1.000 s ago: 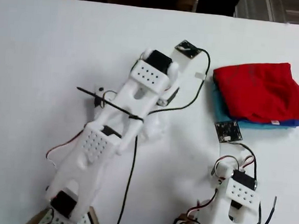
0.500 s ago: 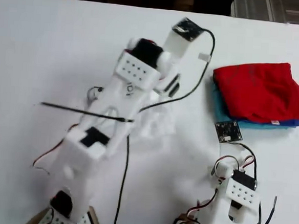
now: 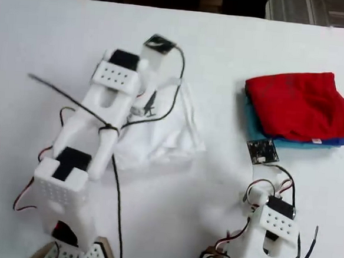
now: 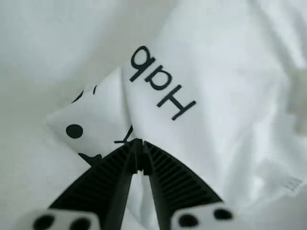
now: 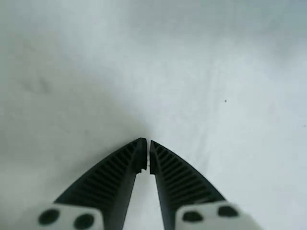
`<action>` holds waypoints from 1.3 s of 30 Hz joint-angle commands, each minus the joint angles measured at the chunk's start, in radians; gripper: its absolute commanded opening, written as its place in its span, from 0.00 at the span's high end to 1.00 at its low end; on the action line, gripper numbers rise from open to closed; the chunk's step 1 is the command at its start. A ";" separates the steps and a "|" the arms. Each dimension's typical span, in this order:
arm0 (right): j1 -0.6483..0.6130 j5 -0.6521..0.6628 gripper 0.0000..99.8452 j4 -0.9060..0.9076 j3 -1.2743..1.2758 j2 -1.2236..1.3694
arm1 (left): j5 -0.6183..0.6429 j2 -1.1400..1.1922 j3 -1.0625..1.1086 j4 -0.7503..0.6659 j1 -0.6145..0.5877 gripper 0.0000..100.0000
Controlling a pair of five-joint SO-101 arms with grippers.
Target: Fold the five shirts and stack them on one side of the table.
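Since a second ago the left arm has swung away from the folded stack, and the white shirt it had been covering has come into sight, trailing on the side of the arm that faces the stack. The right arm has not stirred.

The left gripper has its jaws pressed together on a narrow ridge of the white shirt, close to some black lettering. The shirt lies crumpled on the table, well apart from the stack, with loose folds and a raised edge toward it. The stack has a red shirt on top, a blue shirt and a teal shirt showing beneath it. The right gripper is closed on nothing, over bare table just on the near side of the stack.

My worry is the hold itself: so little cloth is pinched that a quick pull could let it slide out. With one arm pulling and nothing pinning the far edge, the whole shirt is likely to follow and bunch further rather than flatten, so any fold made now would come out lopsided. A black cable hangs along the left arm beside the cloth and might catch a wrinkle. Each pull away from the stack also lengthens the carry back, when a loose bundle could nudge the red shirt askew.
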 commanded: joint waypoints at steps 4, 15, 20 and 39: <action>0.004 -0.006 0.98 -0.015 -0.003 -0.025 | -0.009 -0.061 0.153 -0.173 -0.112 0.97; 0.004 -0.006 0.98 -0.002 -0.032 -0.025 | -0.006 -0.074 0.302 -0.305 -0.166 0.97; -0.081 -0.183 0.98 0.222 -0.348 -0.015 | -0.006 -0.126 0.209 -0.189 -0.173 0.97; -0.852 -0.364 0.98 0.285 -0.941 0.575 | -0.003 -0.017 0.170 -0.235 -0.241 0.97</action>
